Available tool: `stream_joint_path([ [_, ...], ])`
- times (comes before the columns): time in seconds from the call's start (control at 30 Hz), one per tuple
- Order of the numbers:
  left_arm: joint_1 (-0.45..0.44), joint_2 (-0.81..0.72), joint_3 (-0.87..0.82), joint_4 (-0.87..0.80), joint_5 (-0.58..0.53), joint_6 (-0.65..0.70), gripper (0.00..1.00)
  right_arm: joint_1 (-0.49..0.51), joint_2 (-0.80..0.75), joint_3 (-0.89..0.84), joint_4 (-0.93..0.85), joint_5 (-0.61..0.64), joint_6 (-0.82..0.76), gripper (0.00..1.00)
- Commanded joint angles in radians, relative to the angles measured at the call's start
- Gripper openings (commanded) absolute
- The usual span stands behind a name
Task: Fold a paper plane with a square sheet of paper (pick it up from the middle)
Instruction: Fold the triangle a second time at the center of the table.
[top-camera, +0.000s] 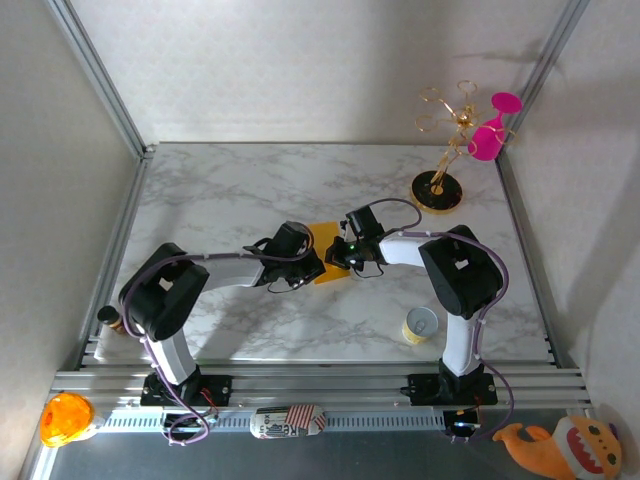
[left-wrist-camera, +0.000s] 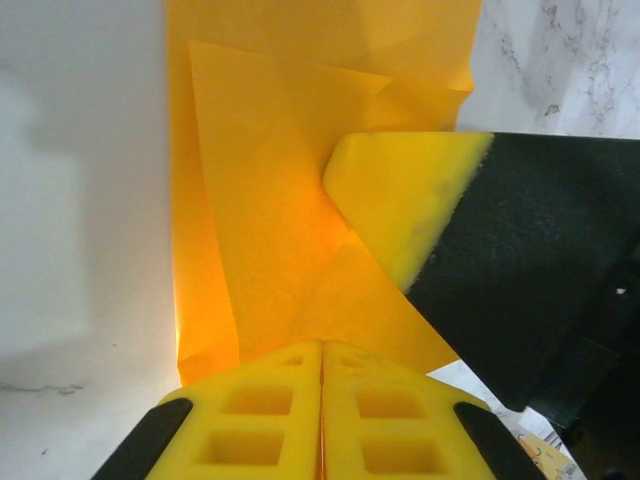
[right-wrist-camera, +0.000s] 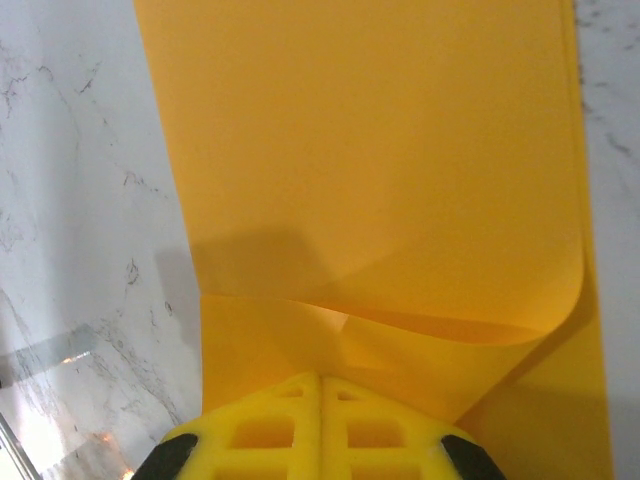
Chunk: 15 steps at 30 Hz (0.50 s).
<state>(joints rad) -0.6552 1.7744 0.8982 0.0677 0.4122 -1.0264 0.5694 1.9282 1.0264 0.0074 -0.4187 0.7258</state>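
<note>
text: none legible | labels: none | numbers: none

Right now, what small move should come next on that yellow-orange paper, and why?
Probably slide the shut right fingers along the thin yellow-orange paper sheet, pressing its fold flat. The folded-over flap bows up in a soft curl rather than a sharp crease, and the shut left fingers rest at the sheet's edge, seemingly steadying it.

White arms (top-camera: 228, 268) with black joints (top-camera: 165, 300), purple cables (top-camera: 497, 285), and yellow gridded tool fingers (left-wrist-camera: 262, 415).
</note>
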Motion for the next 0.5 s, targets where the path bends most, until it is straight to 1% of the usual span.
stream_joint_path([
  [0.0,-0.009,0.020,0.014,-0.006,-0.003,-0.018,0.08,-0.003,0.060,-0.029,-0.130,0.118,0.004,0.00],
  [0.47,-0.009,0.028,-0.021,-0.041,-0.036,-0.002,0.07,-0.003,0.072,-0.018,-0.140,0.118,-0.005,0.00],
])
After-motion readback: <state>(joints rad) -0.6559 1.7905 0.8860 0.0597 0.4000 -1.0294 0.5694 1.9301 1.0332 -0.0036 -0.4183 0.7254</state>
